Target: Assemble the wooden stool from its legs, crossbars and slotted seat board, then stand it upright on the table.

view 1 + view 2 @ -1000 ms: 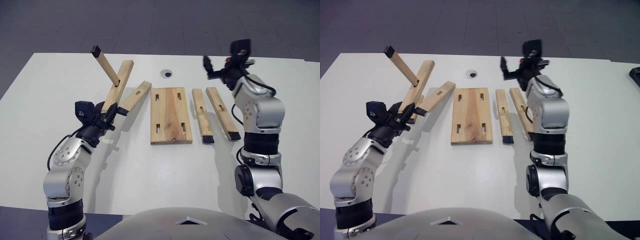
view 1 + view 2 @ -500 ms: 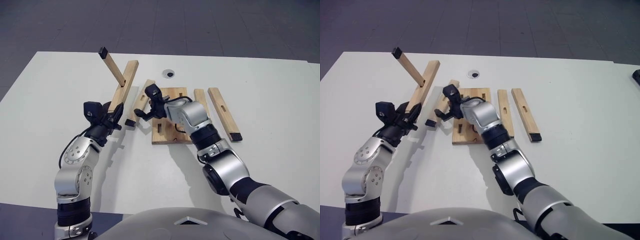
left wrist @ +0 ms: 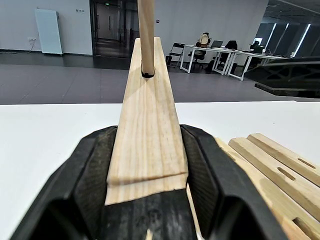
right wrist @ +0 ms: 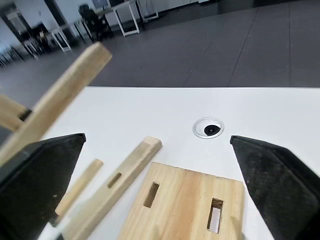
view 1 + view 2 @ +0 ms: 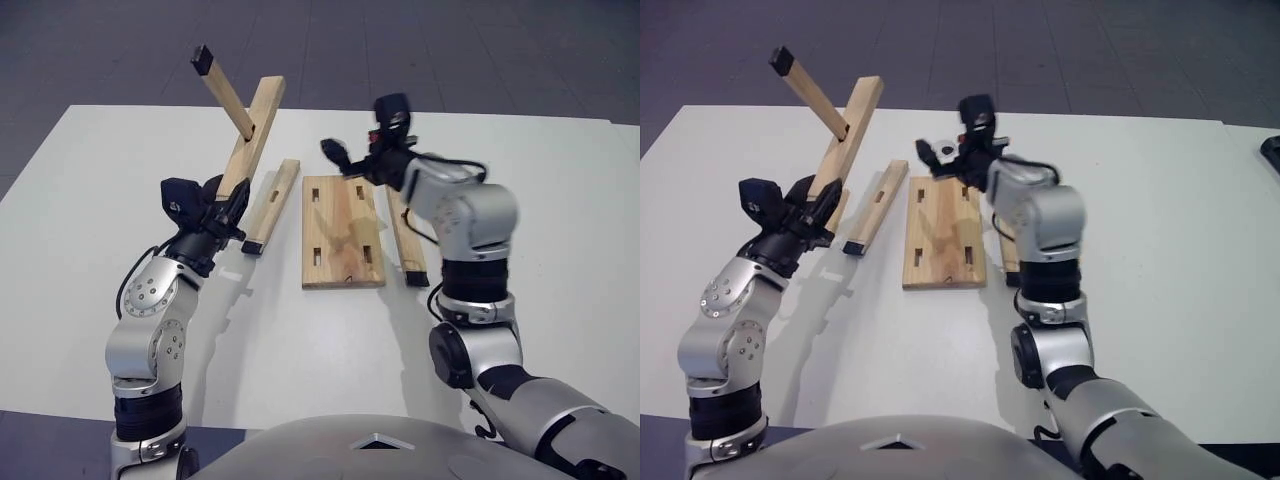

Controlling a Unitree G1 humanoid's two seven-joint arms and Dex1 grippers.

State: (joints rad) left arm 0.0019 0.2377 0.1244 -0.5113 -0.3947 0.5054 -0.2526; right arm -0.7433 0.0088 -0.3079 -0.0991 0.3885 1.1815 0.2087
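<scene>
Left gripper (image 5: 228, 205) clamped on a leg (image 5: 250, 150), held tilted off the surface (image 5: 560, 200), crossbar (image 5: 225, 92) stuck in its slot. Right gripper (image 5: 352, 160) open, hovering over far end of seat board (image 5: 343, 235). Board lies flat mid-surface, loose leg (image 5: 270, 205) just left of it.

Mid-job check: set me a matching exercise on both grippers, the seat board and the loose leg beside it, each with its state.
1 left gripper
2 right gripper
3 seat board
4 loose leg

A flat, four slots showing
B open, raised above the table
C shut on the held leg with its crossbar
D flat, left of the seat board

Pairs: 1-C, 2-B, 3-A, 4-D
</scene>
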